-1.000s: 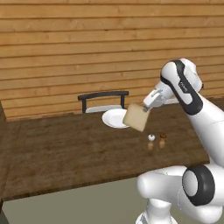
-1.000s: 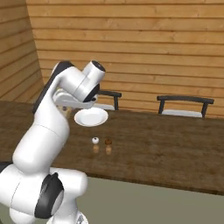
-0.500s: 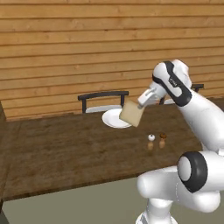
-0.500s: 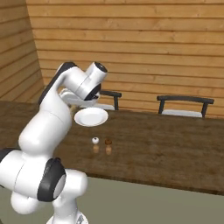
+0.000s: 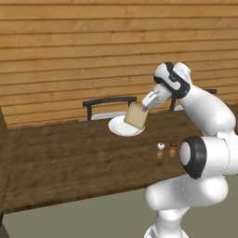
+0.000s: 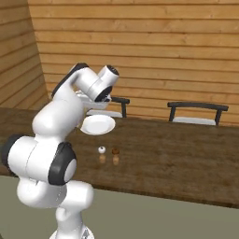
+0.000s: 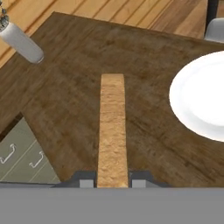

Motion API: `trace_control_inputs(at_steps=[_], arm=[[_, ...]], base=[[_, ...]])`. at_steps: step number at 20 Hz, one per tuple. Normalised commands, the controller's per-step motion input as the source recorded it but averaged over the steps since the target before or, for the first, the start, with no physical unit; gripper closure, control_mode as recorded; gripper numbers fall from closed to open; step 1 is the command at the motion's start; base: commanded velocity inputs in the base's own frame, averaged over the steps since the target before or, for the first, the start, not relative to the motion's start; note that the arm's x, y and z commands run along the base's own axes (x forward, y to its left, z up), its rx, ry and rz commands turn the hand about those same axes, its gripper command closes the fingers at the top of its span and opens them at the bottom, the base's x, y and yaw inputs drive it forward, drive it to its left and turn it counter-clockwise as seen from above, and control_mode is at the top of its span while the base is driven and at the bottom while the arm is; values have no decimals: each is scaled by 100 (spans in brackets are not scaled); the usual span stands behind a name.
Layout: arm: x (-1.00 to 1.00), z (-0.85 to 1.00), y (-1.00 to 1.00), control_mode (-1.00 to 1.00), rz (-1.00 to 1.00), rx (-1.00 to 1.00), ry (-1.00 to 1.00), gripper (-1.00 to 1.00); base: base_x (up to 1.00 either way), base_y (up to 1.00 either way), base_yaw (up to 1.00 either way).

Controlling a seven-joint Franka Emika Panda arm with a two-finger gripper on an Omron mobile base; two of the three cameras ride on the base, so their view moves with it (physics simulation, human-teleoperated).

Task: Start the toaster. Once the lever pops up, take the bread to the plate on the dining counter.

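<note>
My gripper (image 5: 145, 106) is shut on the bread (image 5: 136, 115), a tan slice with a brown crust that hangs edge-down just above the white plate (image 5: 122, 128). In the hand view the bread (image 7: 112, 131) runs edge-on up from between the two fingertips (image 7: 86, 181), and the plate (image 7: 199, 102) lies to its right on the dark wood dining counter (image 7: 78, 65). From the right base view the plate (image 6: 97, 124) lies on the counter (image 6: 177, 158) under my arm, which hides the hand. The toaster and lever are out of view.
Small salt and pepper shakers (image 5: 166, 147) stand on the counter in front of the plate, also shakers (image 6: 108, 151). Two dark chairs (image 5: 108, 103) (image 6: 196, 110) stand behind the counter against the wood-plank wall. The counter's left part lies bare.
The arm has carried the bread leftward and a little farther out, from beside the plate to over its right edge. The grip has not changed.
</note>
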Motion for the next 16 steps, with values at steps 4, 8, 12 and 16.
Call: trace_control_inputs(at_steps=[4,8,12,16], arm=[[31,-24,16,-100,-6,-1,6,100],[11,-29,8,-100,-10,-3,3,100],[21,-17,2,-100,-13,-4,0,100],[35,-21,1,-100,-17,-5,0,100]], base=[[0,0,0],[0,0,0],[0,0,0],[0,0,0]])
